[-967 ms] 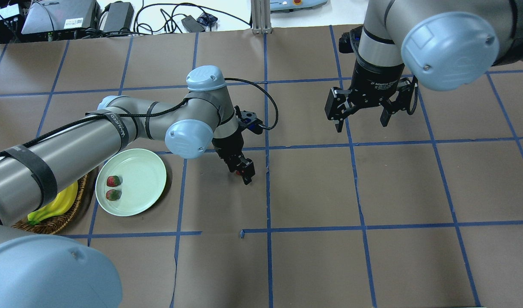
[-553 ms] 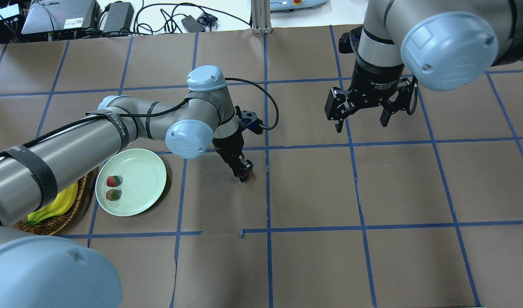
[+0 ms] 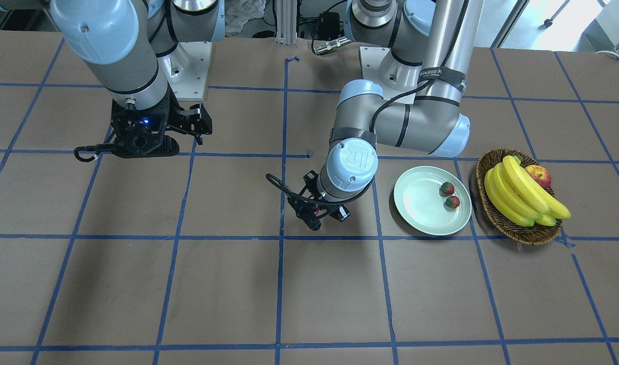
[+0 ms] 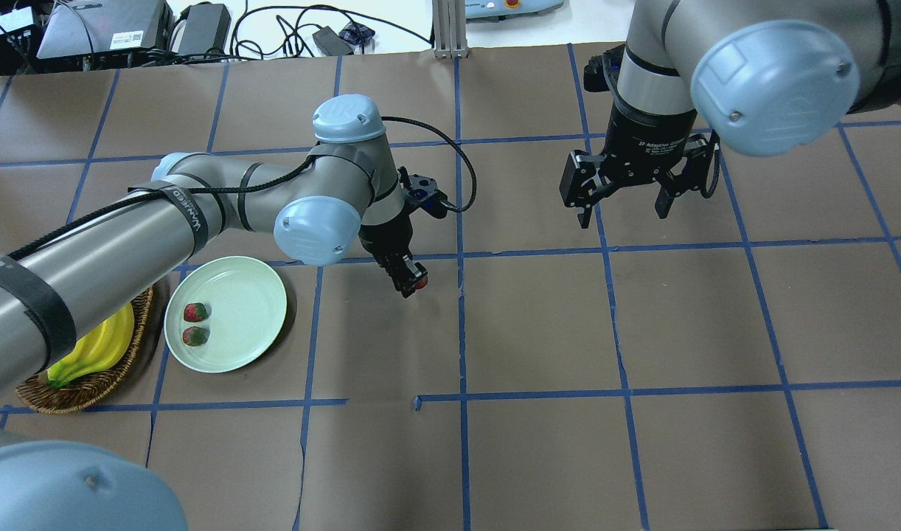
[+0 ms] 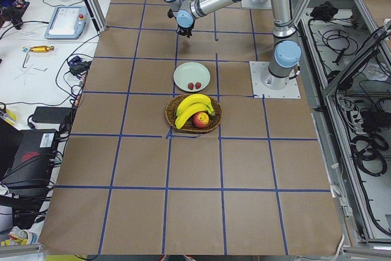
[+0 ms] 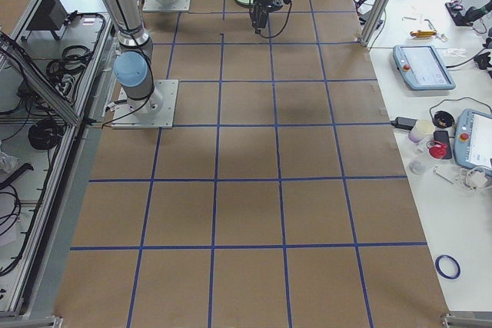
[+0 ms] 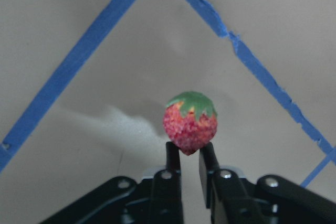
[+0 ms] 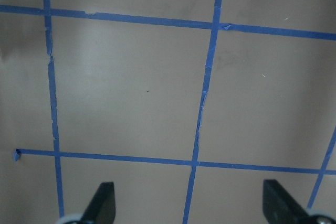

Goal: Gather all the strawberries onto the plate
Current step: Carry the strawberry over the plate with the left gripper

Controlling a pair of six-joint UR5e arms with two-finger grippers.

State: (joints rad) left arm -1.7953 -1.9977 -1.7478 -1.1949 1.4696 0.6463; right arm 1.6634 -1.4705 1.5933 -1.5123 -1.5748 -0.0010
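Left hand point(image 7: 186, 153) holds one strawberry point(image 7: 190, 125) above the worktop point(image 4: 539, 324).
The left hand's fingers are clamped on the strawberry's pointed end, its green top facing toward the wrist camera, and it casts a shadow on the paper near the worktop's middle. The plate point(image 4: 248, 295), nearer the worktop's left end, just beside a basket point(image 4: 119, 376) of bananas, holds two more strawberries point(image 4: 195, 313) side by side. The right hand point(image 4: 622, 212) hangs with fingers apart.

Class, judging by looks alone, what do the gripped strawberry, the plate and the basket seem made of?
Strawberry: likely foam or plastic; grainy matt red skin, flat green leaf cap.
Plate: probably plastic or melamine; smooth, glossy pale green surface.
Basket: woven wicker; brown, matt, visible strands.
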